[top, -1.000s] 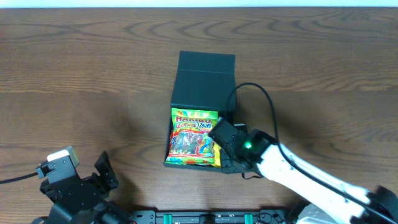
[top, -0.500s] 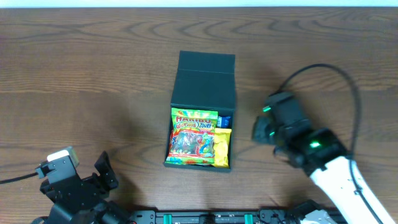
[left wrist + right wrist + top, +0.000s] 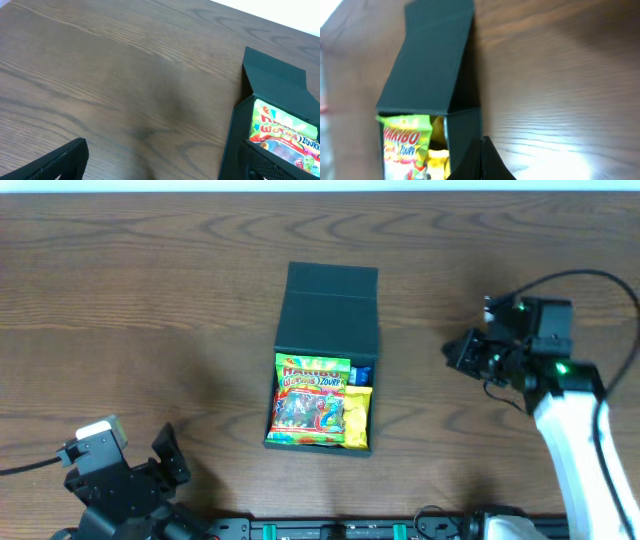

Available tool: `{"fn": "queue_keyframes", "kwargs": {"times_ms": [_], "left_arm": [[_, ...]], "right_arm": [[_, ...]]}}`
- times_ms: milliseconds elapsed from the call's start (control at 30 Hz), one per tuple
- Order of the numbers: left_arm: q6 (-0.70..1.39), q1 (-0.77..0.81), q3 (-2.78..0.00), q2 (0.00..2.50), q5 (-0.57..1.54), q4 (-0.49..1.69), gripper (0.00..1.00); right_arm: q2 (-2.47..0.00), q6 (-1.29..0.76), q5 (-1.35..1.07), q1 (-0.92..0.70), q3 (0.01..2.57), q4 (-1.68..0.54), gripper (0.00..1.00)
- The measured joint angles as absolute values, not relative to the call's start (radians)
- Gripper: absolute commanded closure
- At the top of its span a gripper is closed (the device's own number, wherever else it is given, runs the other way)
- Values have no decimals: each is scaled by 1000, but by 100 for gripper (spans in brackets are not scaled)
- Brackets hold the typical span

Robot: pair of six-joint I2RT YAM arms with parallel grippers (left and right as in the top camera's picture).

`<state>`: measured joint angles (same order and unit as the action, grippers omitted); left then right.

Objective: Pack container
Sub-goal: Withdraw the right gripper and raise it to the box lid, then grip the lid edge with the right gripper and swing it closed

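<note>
Nearest the base, the left gripper hovers over the near left corner of the wood-grain table. Its wrist view shows one dark finger at the lower left and the other at the lower right, so the jaws stand wide apart with nothing between them.

The single container, a matte dark green-black cardboard box, lies at the middle of the table. Its long axis runs near to far. The open tray is at the near end, and the flat hinged flap lid is folded back towards the far edge.

The tray holds three items:
- One glossy, brightly printed Haribo worms bag fills its left side.
- One yellow packet lies along the bag's right edge.
- One small blue packet is tucked at the far right corner.

To the right, well apart from the box, the right gripper hangs over bare table. In its wrist view the black fingers meet in a single point, pressed together and gripping nothing.
</note>
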<state>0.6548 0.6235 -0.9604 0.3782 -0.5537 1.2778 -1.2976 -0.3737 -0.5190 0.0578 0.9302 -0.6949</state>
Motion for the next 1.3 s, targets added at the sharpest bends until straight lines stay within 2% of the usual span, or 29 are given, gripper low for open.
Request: {"fn": "queue_keyframes", "kwargs": {"times_ms": [233, 467, 733, 1300], "left_arm": [[655, 624, -960, 378, -553, 1277, 5], [655, 624, -960, 378, -554, 1278, 5], [655, 624, -960, 378, -554, 1278, 5], [655, 624, -960, 378, -554, 1277, 5]], "right_arm": [[-1548, -353, -784, 79, 930, -538, 99], [-1651, -444, -938, 108, 891, -324, 99], [-1718, -525, -973, 107, 770, -151, 99], [-1877, -692, -940, 13, 764, 119, 99]]}}
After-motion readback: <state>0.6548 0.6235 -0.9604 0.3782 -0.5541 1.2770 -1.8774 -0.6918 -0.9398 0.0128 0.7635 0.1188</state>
